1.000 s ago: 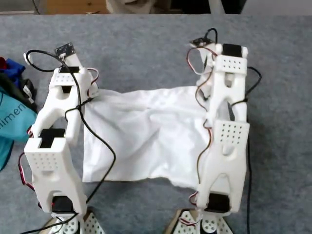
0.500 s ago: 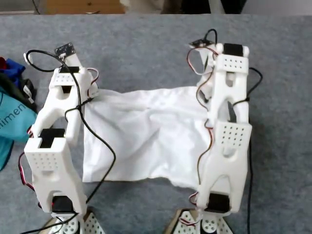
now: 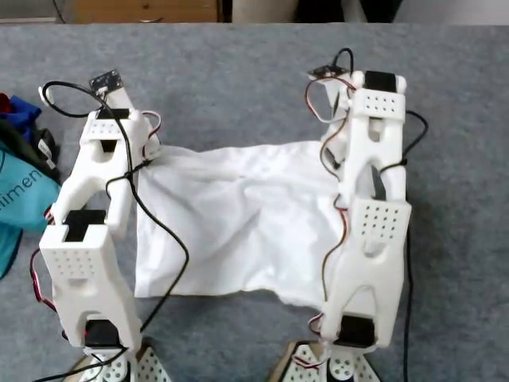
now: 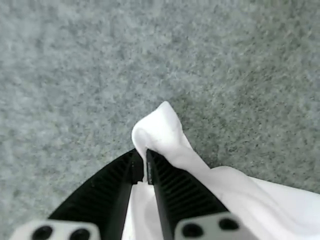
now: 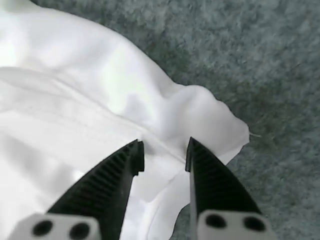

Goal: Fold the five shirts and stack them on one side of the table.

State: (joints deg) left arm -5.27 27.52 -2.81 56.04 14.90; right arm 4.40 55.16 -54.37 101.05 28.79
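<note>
Mid grey tabletop [image 3: 238,87]: a crumpled white cloth shirt [image 3: 238,227]. The left end effector [image 4: 145,172] pinches one far corner; the right end effector [image 5: 162,155] gapes over the other.

Place: an indoor robot work station of the lab or workshop kind; the wider room cannot be told.
Surface: a bench [image 3: 238,87] covered in grey felt-like cloth lies under and all around the white shirt [image 3: 238,223].
Machines: the left arm [image 3: 87,239] and right arm [image 3: 374,223], white plastic shells with loose wires [image 3: 171,239], flank the white shirt.
Laundry: a heap of coloured clothes [image 3: 20,183] lies beyond the left arm from the white shirt.
Background: a strip of wooden furniture [image 3: 143,9] stands past the bench's far edge.
</note>
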